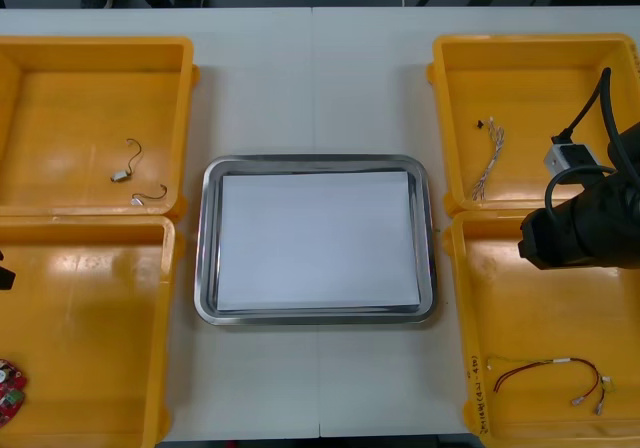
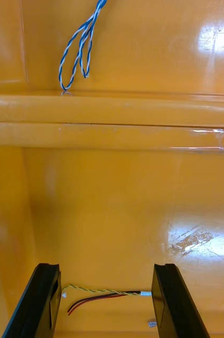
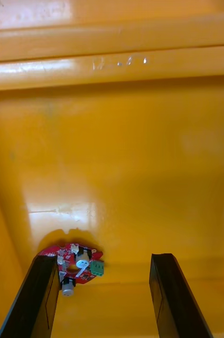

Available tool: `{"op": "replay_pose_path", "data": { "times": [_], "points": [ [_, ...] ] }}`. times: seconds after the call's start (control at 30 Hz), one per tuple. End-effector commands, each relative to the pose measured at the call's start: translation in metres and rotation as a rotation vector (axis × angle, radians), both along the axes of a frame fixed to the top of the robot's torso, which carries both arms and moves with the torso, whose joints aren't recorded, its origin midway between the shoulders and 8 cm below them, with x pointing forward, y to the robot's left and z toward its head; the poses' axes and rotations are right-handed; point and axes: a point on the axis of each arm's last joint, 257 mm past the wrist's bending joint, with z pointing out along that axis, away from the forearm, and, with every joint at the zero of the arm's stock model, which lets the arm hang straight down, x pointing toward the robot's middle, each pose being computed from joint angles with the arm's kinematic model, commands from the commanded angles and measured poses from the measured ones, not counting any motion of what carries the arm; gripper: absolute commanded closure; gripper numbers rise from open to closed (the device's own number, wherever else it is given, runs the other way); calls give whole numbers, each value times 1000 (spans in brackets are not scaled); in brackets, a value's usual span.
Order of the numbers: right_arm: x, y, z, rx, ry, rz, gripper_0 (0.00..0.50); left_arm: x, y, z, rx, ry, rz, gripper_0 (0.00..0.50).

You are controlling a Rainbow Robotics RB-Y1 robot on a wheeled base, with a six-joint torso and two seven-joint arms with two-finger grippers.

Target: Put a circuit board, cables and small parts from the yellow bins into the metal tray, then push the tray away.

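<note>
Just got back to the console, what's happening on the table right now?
Nothing is in the metal tray yet; its white inside is bare. The left claw hangs open in the near left yellow bin, with the red circuit board close by one finger. The right claw hangs open over the near right yellow bin, the red and yellow cable lying on the floor between its fingers, not gripped.

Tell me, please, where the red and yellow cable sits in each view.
Front view: red and yellow cable, near right bin.
Right wrist view: framed by the open right tool's fingers.
Left wrist view: left tool's bin, holding the circuit board.
Shared landmark: blue and white cable.
</note>
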Motion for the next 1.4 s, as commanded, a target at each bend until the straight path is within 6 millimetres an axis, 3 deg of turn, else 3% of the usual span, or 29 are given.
{"op": "replay_pose_path", "data": {
  "times": [0.03,0.3,0.7,0.97,1.2,1.4],
  "points": [
    [-5,-19,-6,-9,19,-40,0,-5,10,1,-8,-11,61,0],
    [-4,-33,-3,-11,24,-84,0,-15,22,-1,-18,-6,122,0],
    [-14,-46,-4,119,48,-476,0,-54,36,-33,-15,87,167,0],
    [-40,-75,-21,183,92,-757,0,-64,40,-47,13,90,71,0],
    [-57,-86,-27,307,126,-927,0,-64,36,-61,14,62,-17,0],
    [-59,-92,-31,371,113,-1042,0,-70,34,-70,14,51,-74,0]
  ]
}}
